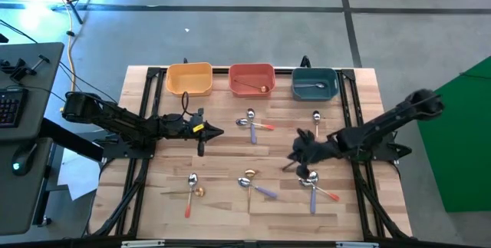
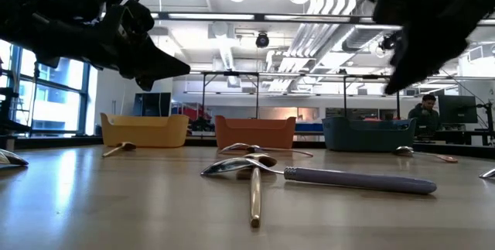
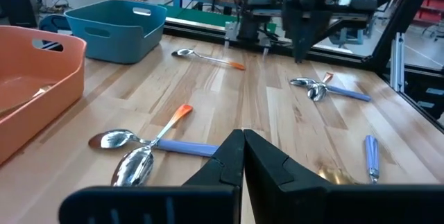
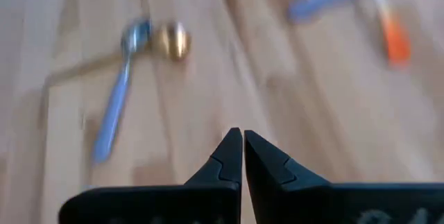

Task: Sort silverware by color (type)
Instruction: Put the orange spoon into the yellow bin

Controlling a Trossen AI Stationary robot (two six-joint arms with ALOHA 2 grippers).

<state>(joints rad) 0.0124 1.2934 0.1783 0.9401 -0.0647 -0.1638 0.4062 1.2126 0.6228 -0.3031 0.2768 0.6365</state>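
Observation:
Small spoons lie in crossed pairs on the wooden table [image 1: 222,202]. An orange- and purple-handled pair [image 1: 252,123] lies mid-table, a gold and orange pair [image 1: 192,187] near left, a gold and purple pair [image 1: 253,183] near middle, and a purple and orange pair [image 1: 312,186] near right. A single orange-handled spoon [image 1: 316,117] lies before the teal bin. My left gripper [image 1: 217,132] hovers shut at centre left, touching nothing. My right gripper [image 1: 292,158] is shut above the table, between the two near-right pairs; its wrist view shows the gold and purple pair [image 4: 139,57] ahead of it.
At the far edge stand a yellow bin [image 1: 189,88], a red bin [image 1: 252,71] with a gold spoon inside and a teal bin [image 1: 314,94] with a silver spoon inside. A crossed pair of spoons lies between the two arms. A person sits beyond the table [image 2: 424,111].

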